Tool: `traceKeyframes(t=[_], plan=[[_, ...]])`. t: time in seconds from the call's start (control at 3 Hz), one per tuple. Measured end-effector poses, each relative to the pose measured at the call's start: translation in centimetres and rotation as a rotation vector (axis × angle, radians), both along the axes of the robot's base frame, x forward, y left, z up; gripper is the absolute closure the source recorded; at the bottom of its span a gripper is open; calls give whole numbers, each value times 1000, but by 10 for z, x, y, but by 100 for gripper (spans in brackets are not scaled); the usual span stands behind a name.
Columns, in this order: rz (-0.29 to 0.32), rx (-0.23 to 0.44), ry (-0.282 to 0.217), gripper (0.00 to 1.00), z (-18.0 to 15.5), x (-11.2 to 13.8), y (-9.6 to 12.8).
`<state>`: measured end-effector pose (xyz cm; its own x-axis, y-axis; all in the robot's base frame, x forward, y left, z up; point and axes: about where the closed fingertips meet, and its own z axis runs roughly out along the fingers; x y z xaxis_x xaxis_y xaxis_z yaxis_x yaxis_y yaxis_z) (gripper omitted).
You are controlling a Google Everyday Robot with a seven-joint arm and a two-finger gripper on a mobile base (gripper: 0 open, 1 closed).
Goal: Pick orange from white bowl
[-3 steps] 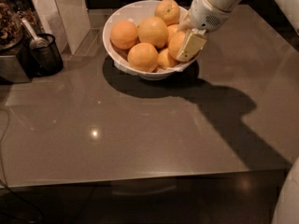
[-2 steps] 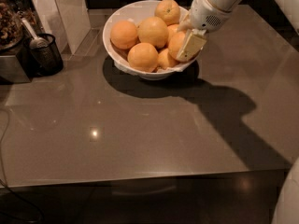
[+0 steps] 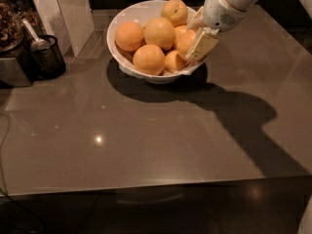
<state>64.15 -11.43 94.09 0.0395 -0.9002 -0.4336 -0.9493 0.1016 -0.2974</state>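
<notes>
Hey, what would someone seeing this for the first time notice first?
A white bowl heaped with oranges, at the back of the dark glossy table, draws the eye first. Then the white arm at upper right, with its end effector at the bowl's right side beside an orange.

Cream gripper (image 3: 192, 43) in white bowl (image 3: 139, 11), plain oranges (image 3: 159, 32), grey table (image 3: 146, 145)

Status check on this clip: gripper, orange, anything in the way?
Gripper at white bowl's right rim, against the orange there. Orange not lifted, in bowl. Neighbouring oranges packed close alongside.
</notes>
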Motion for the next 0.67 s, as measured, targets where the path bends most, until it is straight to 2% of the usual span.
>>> traceKeyframes(t=[0.67], plan=[[40, 179, -125, 100, 56, -20, -14]])
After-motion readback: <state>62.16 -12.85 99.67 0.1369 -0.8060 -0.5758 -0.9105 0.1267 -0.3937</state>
